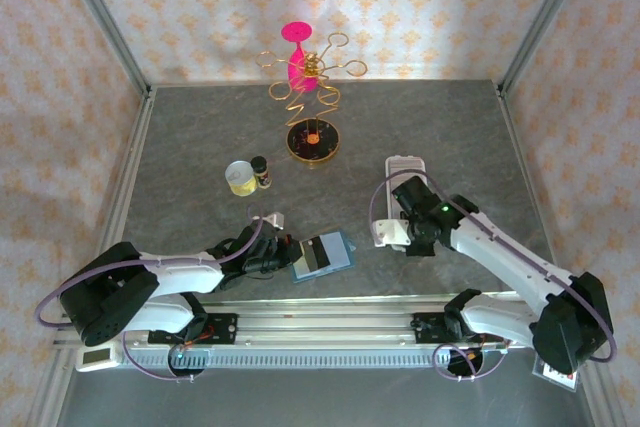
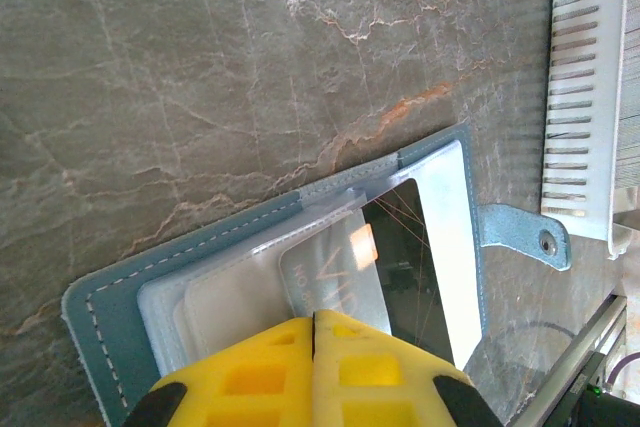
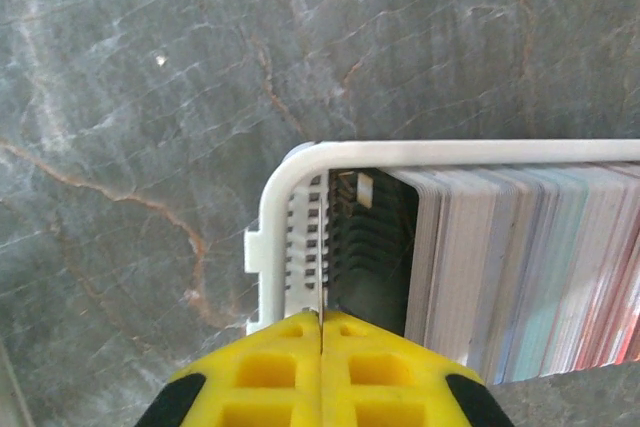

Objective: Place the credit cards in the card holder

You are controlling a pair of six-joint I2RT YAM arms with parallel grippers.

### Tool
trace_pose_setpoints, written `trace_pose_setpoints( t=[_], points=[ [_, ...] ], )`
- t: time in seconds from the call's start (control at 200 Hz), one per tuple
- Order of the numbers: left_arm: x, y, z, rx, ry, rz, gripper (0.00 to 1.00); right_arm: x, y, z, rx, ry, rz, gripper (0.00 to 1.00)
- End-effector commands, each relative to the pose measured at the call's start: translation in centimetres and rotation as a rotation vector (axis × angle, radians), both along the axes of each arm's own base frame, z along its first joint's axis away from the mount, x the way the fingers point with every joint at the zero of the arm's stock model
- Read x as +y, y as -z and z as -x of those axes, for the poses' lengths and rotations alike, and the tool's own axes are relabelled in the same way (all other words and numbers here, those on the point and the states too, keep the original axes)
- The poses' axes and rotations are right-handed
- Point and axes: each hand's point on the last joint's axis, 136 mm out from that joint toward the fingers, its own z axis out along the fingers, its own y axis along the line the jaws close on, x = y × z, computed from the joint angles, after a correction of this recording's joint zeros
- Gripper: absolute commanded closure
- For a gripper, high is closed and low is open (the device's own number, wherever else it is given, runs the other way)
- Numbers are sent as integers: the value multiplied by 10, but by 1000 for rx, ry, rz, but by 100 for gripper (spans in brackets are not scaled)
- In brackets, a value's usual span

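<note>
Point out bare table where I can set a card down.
Free: far-left table beyond the yellow cup; far right past the card holder. Crowded: near centre, around the wallet, left gripper and right gripper.

An open teal folding wallet [image 1: 323,255] lies near the front edge of the grey stone-patterned table [image 1: 460,127], with a black credit card [image 2: 410,267] in its sleeves. To its right and farther back lies a long whitish ridged plastic card holder [image 1: 405,169], with a row of cards [image 3: 500,267] standing in it. Behind the wallet stands a gold wire stand on a round base [image 1: 313,137]. To its left and nearer sits a small yellowish cup [image 1: 240,178], with a little dark bottle [image 1: 261,171] just right of it.
</note>
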Motion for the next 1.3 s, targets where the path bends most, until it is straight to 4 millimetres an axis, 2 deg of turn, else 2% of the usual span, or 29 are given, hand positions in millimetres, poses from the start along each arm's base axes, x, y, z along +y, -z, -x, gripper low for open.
trace_pose_setpoints(
  t=[0.0,0.11,0.395,0.576,0.606,0.661,0.696,0.731,0.781,0.866,0.961,0.996,1.086,1.151,1.216,1.246,1.296],
  points=[
    [5,12,6,38,13,-47,100,5,-1,-8,-16,-12,-10,100],
    [6,14,6,43,12,-46,100,11,-5,-12,-25,-12,-35,100],
    [7,18,8,51,13,-47,100,16,0,-6,11,24,-75,100],
    [6,17,8,51,12,-44,100,7,9,-4,8,73,-52,100],
    [6,17,8,50,12,-45,100,7,8,-7,-10,96,-58,91],
    [6,17,8,49,13,-45,100,7,5,-10,-19,128,-70,65],
    [6,17,8,49,14,-47,100,8,3,-11,-20,144,-74,52],
    [6,16,8,49,15,-47,100,8,0,-12,-22,149,-77,45],
    [7,16,8,49,15,-46,100,8,-3,-13,-30,152,-75,42],
    [7,15,8,47,13,-47,100,12,-20,-22,-69,185,-110,32],
    [8,13,8,44,11,-52,100,37,-61,-37,-110,242,-278,27],
    [8,12,8,42,10,-53,100,49,-79,-44,-134,278,-372,21],
    [9,8,6,34,5,-54,100,76,-129,-61,-149,463,-668,22],
    [8,4,5,29,4,-50,100,88,-154,-72,-109,645,-857,26],
    [7,-1,4,24,2,-40,100,96,-158,-75,7,835,-986,37],
    [7,-4,4,18,1,-36,99,100,-152,-75,68,913,-1019,42],
    [8,-12,3,5,-6,-28,92,108,-137,-70,175,1025,-1051,45]
  ],
)
